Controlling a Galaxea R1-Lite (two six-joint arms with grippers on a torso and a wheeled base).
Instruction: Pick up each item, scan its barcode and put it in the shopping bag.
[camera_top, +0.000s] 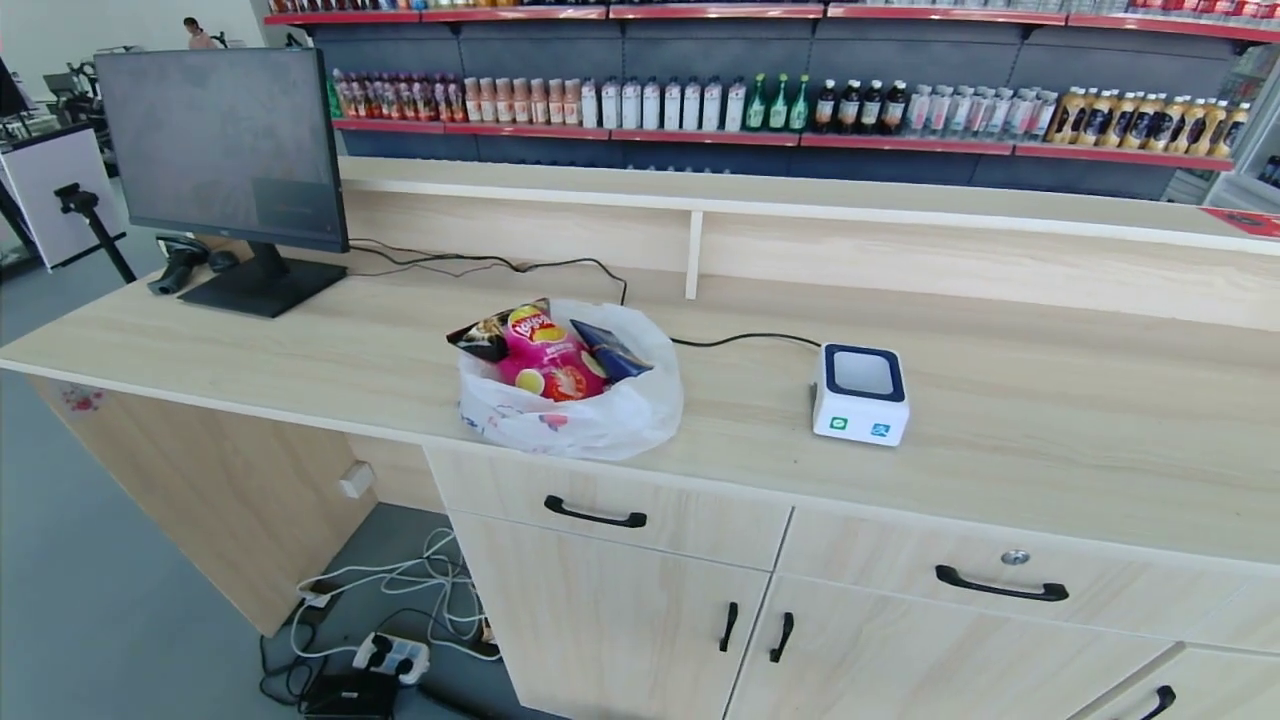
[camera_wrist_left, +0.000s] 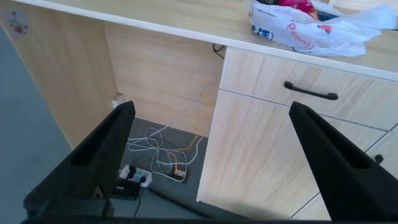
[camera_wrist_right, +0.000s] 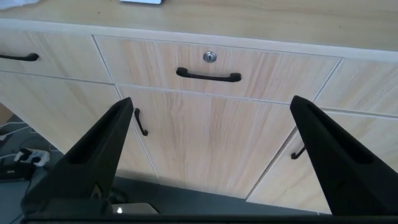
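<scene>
Your left pincer (camera_wrist_left: 211, 107) is wide open, nothing between its fingers, and it hangs in front of the bench, a little higher than the bench (camera_top: 1050, 440) top. Lower than it and farther ahead sits the shopping bag (camera_top: 590, 420), white plastic, mouth open, standing on the bench top. It's already loaded: a pink chip packet (camera_top: 545, 355) on top, a dark blue packet (camera_top: 605, 350) tucked beside it on the side nearer your right pincer, and a dark packet (camera_top: 485, 335) poking out on the far side. Down below the left pincer, a tangle of cables (camera_wrist_left: 165, 149) and a power strip (camera_wrist_left: 137, 176) lie on the floor.

Your right pincer (camera_wrist_right: 211, 102) is spread open too, holding nothing, and it faces the cupboard front. Straight ahead of it and lower is a drawer with a black handle (camera_wrist_right: 208, 76) and a small round lock (camera_wrist_right: 210, 56). The white scanner (camera_top: 860, 395) sits on the bench ahead of that pincer, well apart from the bag, its cable running back toward the bag. Far beyond the left pincer stands a dark monitor (camera_top: 225, 145).
</scene>
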